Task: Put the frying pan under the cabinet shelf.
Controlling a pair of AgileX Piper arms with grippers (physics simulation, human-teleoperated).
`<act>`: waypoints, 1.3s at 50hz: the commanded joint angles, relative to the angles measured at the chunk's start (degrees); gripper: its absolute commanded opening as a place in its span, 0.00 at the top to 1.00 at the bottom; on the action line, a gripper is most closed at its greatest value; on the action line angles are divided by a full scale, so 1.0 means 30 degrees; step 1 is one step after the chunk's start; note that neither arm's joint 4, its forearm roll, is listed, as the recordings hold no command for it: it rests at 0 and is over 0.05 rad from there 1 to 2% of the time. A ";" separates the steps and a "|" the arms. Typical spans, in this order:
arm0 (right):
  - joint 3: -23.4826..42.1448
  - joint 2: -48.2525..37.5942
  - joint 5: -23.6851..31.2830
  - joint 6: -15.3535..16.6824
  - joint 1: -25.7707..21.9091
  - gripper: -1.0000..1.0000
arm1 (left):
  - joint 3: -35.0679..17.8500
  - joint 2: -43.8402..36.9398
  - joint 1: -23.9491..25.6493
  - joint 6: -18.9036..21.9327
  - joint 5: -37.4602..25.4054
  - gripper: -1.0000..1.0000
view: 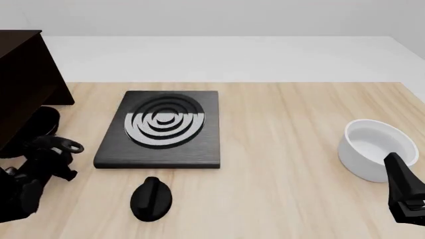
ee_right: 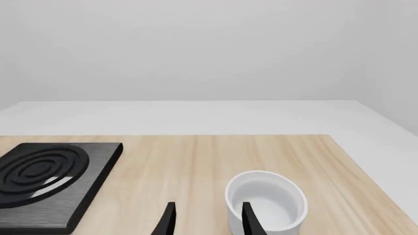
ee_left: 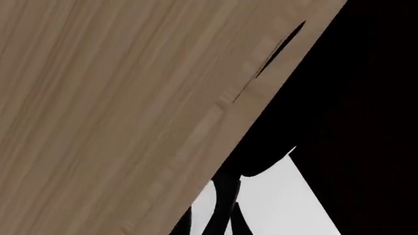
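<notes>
Gaping beside the white bowl (ee_right: 267,204), right end effector (ee_right: 205,219) holds nothing.

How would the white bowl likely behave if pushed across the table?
The white bowl looks rigid and squat, so it would probably slide rather than tip. Its smooth walls may slip in a grip. It appears empty, so likely light.

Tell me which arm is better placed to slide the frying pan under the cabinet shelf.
Left. Its tool is at the frying pan, beside the cabinet shelf. The right tool sits far across the table, near the white bowl.
</notes>
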State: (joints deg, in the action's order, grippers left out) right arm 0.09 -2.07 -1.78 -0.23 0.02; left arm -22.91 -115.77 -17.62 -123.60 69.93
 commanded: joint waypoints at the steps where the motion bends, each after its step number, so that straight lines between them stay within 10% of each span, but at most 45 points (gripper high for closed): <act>1: 0.0000 0.0004 0.0001 0.0000 -0.0005 0.00 | -0.2309 -0.5723 -0.3324 1.3253 -0.0012 1.00; 24: 0.0000 0.0004 0.0002 -0.0003 -0.0001 0.00 | -0.2673 -0.6137 -0.3461 1.4947 -0.0013 1.00; 25: 0.0000 -0.0001 0.0000 -0.0006 0.0006 0.00 | -0.2462 -0.5774 -0.2798 1.4825 -0.0013 0.00; 44: 0.0000 0.0008 0.0005 -0.0005 0.0004 0.00 | 0.3425 0.0221 -0.1500 1.4458 -0.0012 0.00; 65: 0.0000 0.0013 0.0007 -0.0006 0.0001 0.00 | 0.7635 0.5652 0.3780 0.9528 -0.0012 0.00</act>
State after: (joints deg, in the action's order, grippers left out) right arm 0.09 -2.05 -1.77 -0.23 0.02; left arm -5.06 -103.96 -12.14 -97.07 69.89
